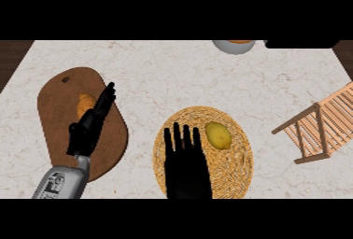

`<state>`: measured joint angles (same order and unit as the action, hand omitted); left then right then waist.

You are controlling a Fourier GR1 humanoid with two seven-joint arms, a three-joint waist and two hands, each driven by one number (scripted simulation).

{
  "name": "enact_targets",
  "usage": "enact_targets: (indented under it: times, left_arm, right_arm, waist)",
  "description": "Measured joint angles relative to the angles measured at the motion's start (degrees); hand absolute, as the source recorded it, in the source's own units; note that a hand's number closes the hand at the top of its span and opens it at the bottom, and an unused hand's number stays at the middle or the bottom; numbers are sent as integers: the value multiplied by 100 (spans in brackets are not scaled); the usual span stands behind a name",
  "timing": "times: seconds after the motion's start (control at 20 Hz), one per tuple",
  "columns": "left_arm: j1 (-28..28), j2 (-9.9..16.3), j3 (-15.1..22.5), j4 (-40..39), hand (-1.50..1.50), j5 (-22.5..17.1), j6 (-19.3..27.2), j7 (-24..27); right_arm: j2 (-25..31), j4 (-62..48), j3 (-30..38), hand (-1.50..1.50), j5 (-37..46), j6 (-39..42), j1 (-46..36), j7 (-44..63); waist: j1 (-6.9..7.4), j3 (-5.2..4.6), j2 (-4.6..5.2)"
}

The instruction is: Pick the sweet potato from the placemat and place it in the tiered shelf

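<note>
Right hand (186,163): open, fingers straight, over woven placemat (234,172); holds nothing
Sweet potato (218,135): yellow, on placemat, just right of the fingertips
Left hand (89,126): open, over cutting board (55,102)
Tiered shelf (324,126): right, well apart

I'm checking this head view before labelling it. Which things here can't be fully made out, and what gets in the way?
- Orange item on the cutting board: partly hidden by the left hand; too little shows to name it.
- Bowl: cut off by the top edge.
- Dark object at top right: cut off, unidentifiable.
- Tiered shelf: cut off by the right edge.
- Placemat: partly covered by the right hand.
</note>
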<state>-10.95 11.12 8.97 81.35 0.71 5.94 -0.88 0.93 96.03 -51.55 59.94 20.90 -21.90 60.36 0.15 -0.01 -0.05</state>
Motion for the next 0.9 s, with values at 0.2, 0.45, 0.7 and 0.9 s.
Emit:
enact_targets:
  times: [0.2, 0.45, 0.7, 0.9]
  left_arm:
    - [27, -86, 5, 66, 0, 76, 1, -47]
    - [-2, -92, -82, 129, 0, 124, -75, -136]
    - [-22, -209, -111, 53, 0, 253, -58, -106]
    - [134, -213, -169, 262, 0, 260, -161, -123]
  right_arm:
    - [-19, -292, 106, -150, 35, -71, -73, -65]
    - [-10, -500, 166, -150, 164, -153, -54, -135]
    - [-41, -794, 322, -150, 324, -237, 49, -286]
    - [-46, -862, 303, -150, 430, -389, 204, -359]
  waist:
    - [9, 1, 2]
    - [6, 1, 2]
    - [-2, 1, 4]
    - [3, 1, 2]
